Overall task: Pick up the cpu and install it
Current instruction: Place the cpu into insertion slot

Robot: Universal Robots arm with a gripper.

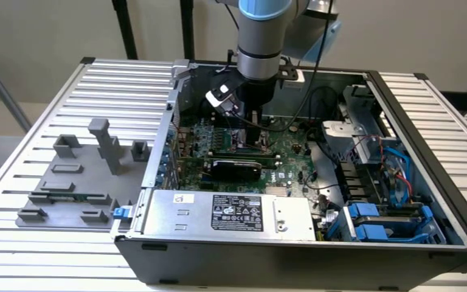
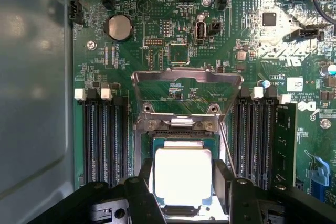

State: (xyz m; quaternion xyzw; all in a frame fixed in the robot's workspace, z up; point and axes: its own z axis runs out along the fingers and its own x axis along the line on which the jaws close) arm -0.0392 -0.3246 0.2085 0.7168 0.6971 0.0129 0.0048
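The cpu (image 2: 182, 174), a flat square chip with a bright silvery top, sits between the two black fingers (image 2: 145, 182) of my gripper (image 2: 184, 181). The pads press against its two opposite edges, so the gripper is shut on it. The chip is level and lies in or just above the motherboard socket (image 2: 184, 141), whose green rim shows around its far edge. The socket's metal load plate (image 2: 186, 83) is flipped up and open behind it. In the exterior view my gripper (image 1: 254, 131) reaches straight down into the open computer case (image 1: 428, 158), low over the motherboard.
Black memory slots (image 2: 102, 135) flank the socket closely, and a memory stick (image 2: 283, 145) is seated on one side. A long black expansion card (image 1: 233, 165) and the power supply (image 1: 233, 213) lie in front of the socket. Grey fixture blocks (image 1: 79, 176) stand outside the case at the exterior view's left.
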